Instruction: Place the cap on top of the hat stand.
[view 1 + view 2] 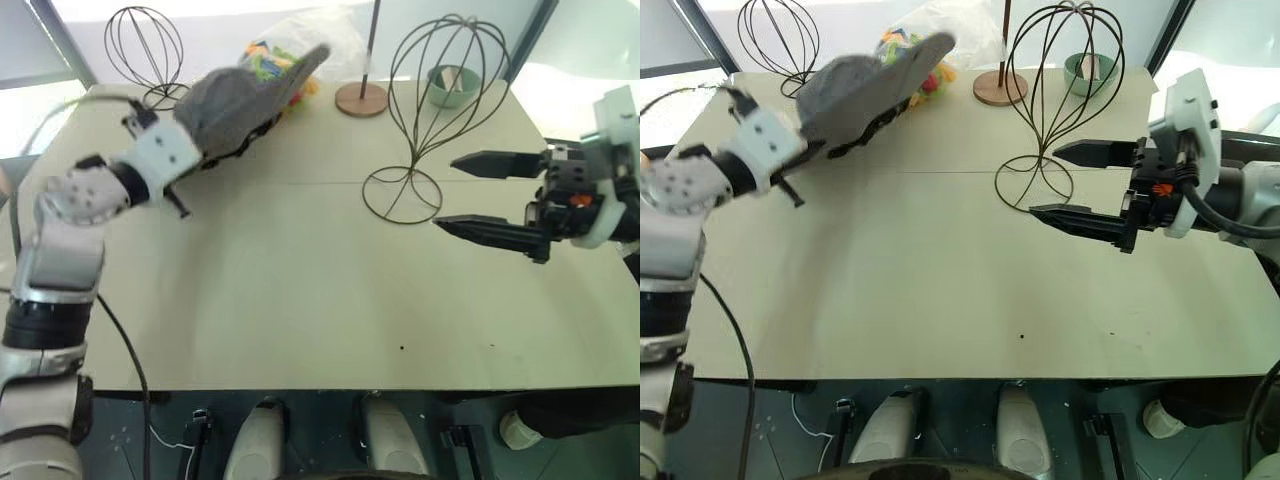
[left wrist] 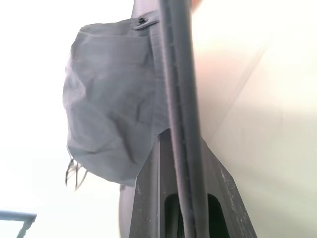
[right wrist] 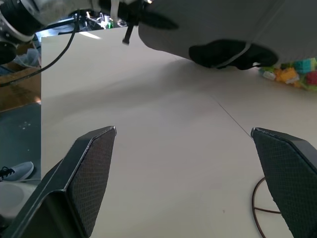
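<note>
My right gripper (image 1: 478, 195) hangs over the tabletop (image 1: 300, 290) with its jaws spread wide and nothing between them. It points toward the ring base of the stand (image 1: 440, 105), which sits just ahead of its fingertips. I judge it is parked there so it can steady the stand or help guide the brim.

The stand is upright and its cage top is bare, so the placing is not yet done.

Well off to the left of that gripper, my left gripper (image 1: 215, 140) is clamped fully shut on the cap (image 1: 245, 95). The left wrist view shows the brim edge pinched between the fingers, with the crown hanging to one side. The cap is held clear of the tabletop and tilted, its brim pointing up and toward the stand. In my judgement an edge grip like this leaves the crown's underside free to drop over the cage.

Beyond the cap lie a small round wire stand (image 1: 146, 45), some coloured blocks (image 1: 275, 65), a wooden disc base (image 1: 361, 98) and a green bowl (image 1: 452, 85). Only the disc base lies between cap and stand.
</note>
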